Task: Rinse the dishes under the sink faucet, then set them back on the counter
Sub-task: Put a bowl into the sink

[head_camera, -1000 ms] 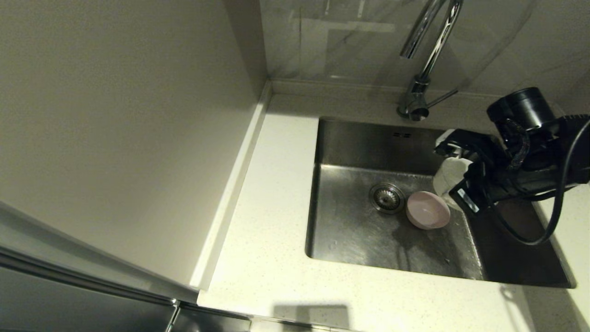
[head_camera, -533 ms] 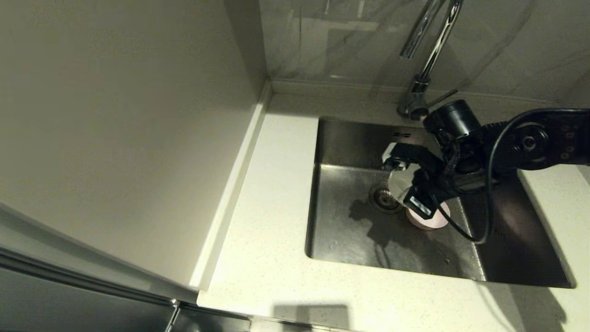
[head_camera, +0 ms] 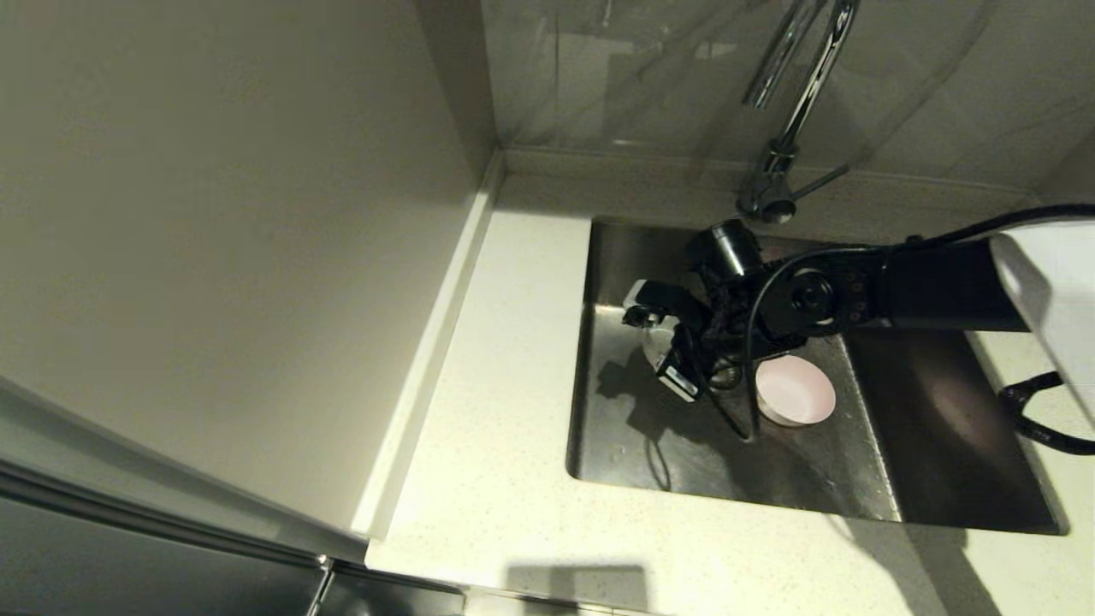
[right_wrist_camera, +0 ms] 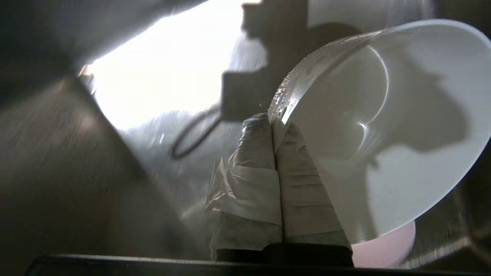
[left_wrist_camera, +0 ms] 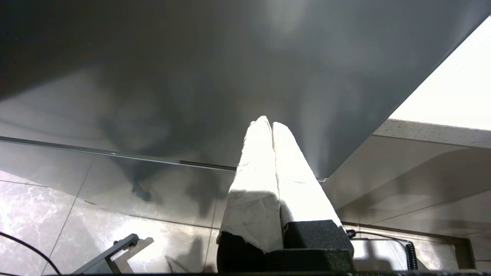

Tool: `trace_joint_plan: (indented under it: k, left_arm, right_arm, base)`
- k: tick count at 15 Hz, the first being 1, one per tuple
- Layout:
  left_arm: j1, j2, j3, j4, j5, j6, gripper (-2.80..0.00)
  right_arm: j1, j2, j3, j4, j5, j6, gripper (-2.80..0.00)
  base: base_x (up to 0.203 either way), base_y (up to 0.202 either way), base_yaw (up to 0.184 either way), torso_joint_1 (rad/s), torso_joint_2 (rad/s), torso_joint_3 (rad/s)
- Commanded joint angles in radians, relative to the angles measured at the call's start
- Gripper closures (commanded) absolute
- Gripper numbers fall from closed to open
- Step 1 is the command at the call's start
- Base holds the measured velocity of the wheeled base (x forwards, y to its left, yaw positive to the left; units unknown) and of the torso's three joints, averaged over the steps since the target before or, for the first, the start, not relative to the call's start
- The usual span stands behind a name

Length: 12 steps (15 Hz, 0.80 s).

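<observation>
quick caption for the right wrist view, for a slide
Right gripper shut on the wet rim of the tilted white bowl inside the sink, pink bowl just behind it.

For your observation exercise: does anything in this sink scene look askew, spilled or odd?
Only mildly: the right gripper pinches the wet white bowl by its rim, tipped on edge over the sink. The pink bowl sits upright. Nothing is spilled or damaged.
</observation>
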State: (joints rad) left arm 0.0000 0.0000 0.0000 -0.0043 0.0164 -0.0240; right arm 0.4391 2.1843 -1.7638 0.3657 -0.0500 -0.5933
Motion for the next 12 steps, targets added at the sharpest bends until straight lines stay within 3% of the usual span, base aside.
trace_joint_plan:
  k: [1, 5, 7, 12]
  left_arm:
    - [0.0, -0.002, 0.0, 0.0, 0.0, -0.001, 0.0]
    - [0.0, -0.002, 0.0, 0.001, 0.0, -0.001, 0.0]
    - [0.0, -0.002, 0.0, 0.0, 0.0, -0.001, 0.0]
    - [0.0, -0.002, 0.0, 0.0, 0.0, -0.001, 0.0]
  right_arm:
    - [0.009, 0.108, -0.045, -0.051, -0.001, -0.003, 0.0]
    - [0.024, 0.189, -0.101, -0.262, -0.009, 0.017, 0.0]
    - [0.026, 0.22, -0.104, -0.348, -0.061, 0.019, 0.0]
    - [-0.003, 0.259, -0.1, -0.37, -0.122, 0.02, 0.0]
  base:
    - [0.0, 0.0, 0.0, 0.0, 0.0, 0.0]
    - [0.0, 0.0, 0.0, 0.0, 0.0, 0.0]
    - [0.0, 0.0, 0.0, 0.0, 0.0, 0.0]
    - [0.0, 0.0, 0.0, 0.0, 0.0, 0.0]
